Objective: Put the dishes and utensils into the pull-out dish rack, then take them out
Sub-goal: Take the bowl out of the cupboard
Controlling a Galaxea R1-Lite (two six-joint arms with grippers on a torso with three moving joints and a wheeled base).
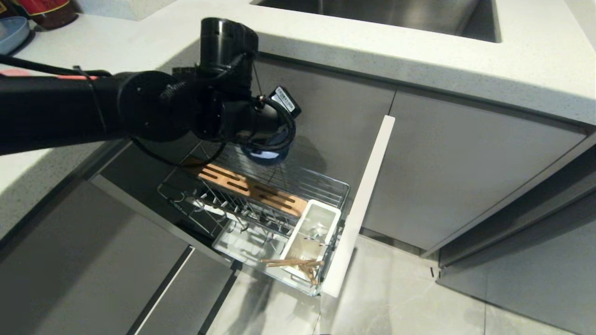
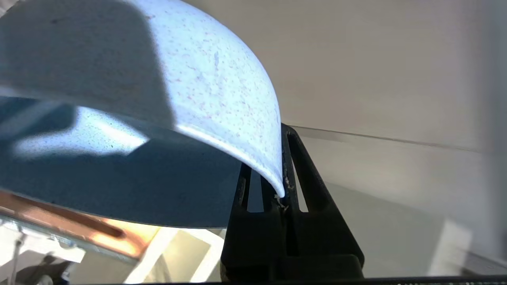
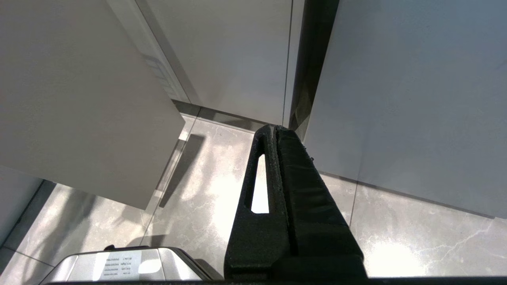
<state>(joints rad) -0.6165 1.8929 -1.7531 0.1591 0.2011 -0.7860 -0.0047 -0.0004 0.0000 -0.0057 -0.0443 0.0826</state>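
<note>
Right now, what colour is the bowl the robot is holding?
Pale periwinkle blue with fine reddish speckles; the bowl shows best in the left wrist view, pinched at its rim.

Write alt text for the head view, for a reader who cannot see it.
The left end effector holds a periwinkle-blue bowl by its rim above the pull-out dish rack, near the slotted wood strip. Wooden chopsticks lie across the white utensil box at the rack's front; a white counter runs above.

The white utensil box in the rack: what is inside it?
Wooden chopsticks lie across the white utensil box at its near end. Something shiny sits deeper inside; what it is cannot be told.
</note>
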